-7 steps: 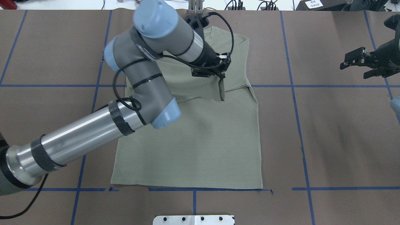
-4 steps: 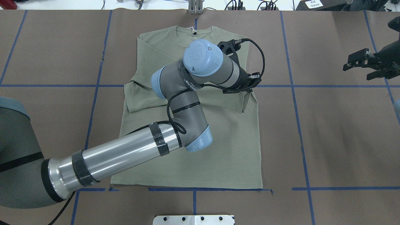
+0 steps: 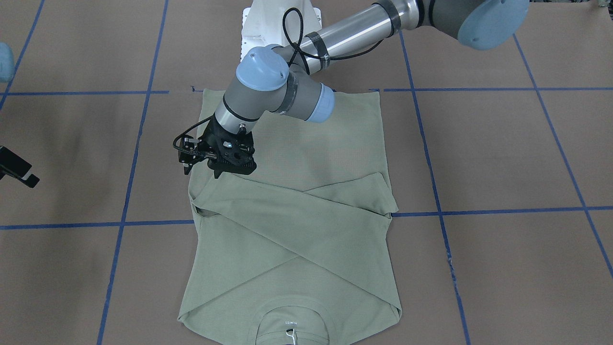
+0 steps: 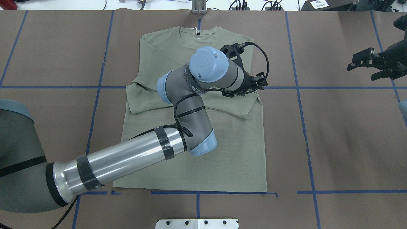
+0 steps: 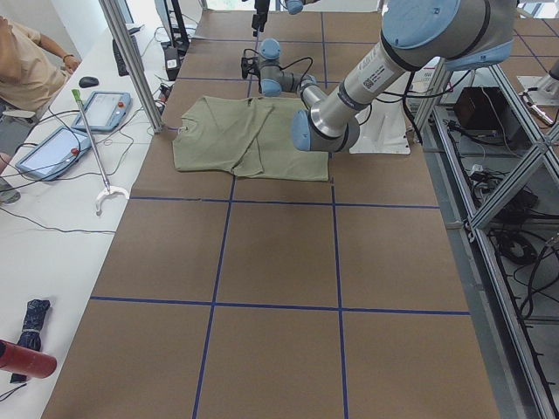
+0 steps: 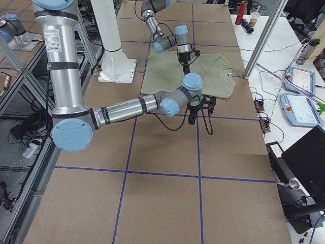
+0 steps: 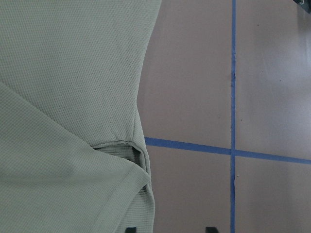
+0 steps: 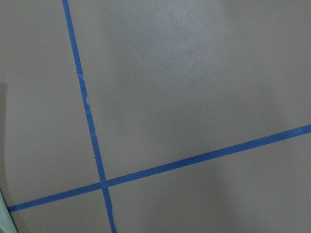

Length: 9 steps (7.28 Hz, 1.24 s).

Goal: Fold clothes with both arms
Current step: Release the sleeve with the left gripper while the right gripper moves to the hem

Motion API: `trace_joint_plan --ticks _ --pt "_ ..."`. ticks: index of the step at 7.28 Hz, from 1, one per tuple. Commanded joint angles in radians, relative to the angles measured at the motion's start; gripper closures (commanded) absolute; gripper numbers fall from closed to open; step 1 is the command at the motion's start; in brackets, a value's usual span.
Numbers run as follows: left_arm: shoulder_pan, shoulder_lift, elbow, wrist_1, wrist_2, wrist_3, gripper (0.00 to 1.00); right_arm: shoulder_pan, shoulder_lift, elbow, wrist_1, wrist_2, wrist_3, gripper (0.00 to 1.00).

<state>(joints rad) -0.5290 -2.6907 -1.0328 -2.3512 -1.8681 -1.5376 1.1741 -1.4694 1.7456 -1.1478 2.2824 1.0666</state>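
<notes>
The sage-green shirt [image 4: 203, 159] lies flat on the brown table, neck [image 4: 197, 30] at the far edge. Both sleeves are folded across the chest and cross each other [image 3: 297, 211]. My left arm [image 4: 127, 159] reaches over the shirt, and its gripper [image 3: 215, 170] hovers at the shirt's right-hand edge in the overhead view. The wrist view shows its fingertips [image 7: 130, 229] apart, with only the shirt's edge [image 7: 141, 160] and the table below. My right gripper [image 4: 361, 70] hangs open, off to the right and clear of the shirt.
Blue tape lines [image 4: 302, 87] grid the table. The white pedestal base [image 4: 197, 223] sits at the near edge and a metal post [image 4: 198, 6] at the far edge. A seated person [image 5: 26, 61] and tablets [image 5: 105, 109] are beside the table's far side.
My left gripper carried the sleeve rightwards across the chest. It has let go, and the sleeve end that hung from it now lies flat. The right gripper barely moved.
</notes>
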Motion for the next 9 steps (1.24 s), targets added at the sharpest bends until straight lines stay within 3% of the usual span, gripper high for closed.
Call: trace_joint_plan --ticks 1,4,5,7,9 --pt "-0.073 0.099 -0.160 0.082 -0.157 -0.012 0.29 -0.113 0.058 0.049 0.016 -0.039 0.260 0.00" --pt "-0.143 0.523 -0.615 0.086 -0.233 0.002 0.33 -0.528 0.058 0.271 0.008 -0.415 0.689 0.00" --pt "-0.147 0.569 -0.653 0.113 -0.244 0.002 0.38 -0.650 0.051 0.317 -0.003 -0.513 0.757 0.00" --pt "-0.173 0.638 -0.716 0.121 -0.241 0.004 0.34 -0.900 0.049 0.402 -0.158 -0.749 0.908 0.01" --pt "-0.186 0.681 -0.763 0.119 -0.243 0.004 0.34 -1.067 0.044 0.405 -0.258 -0.916 1.054 0.05"
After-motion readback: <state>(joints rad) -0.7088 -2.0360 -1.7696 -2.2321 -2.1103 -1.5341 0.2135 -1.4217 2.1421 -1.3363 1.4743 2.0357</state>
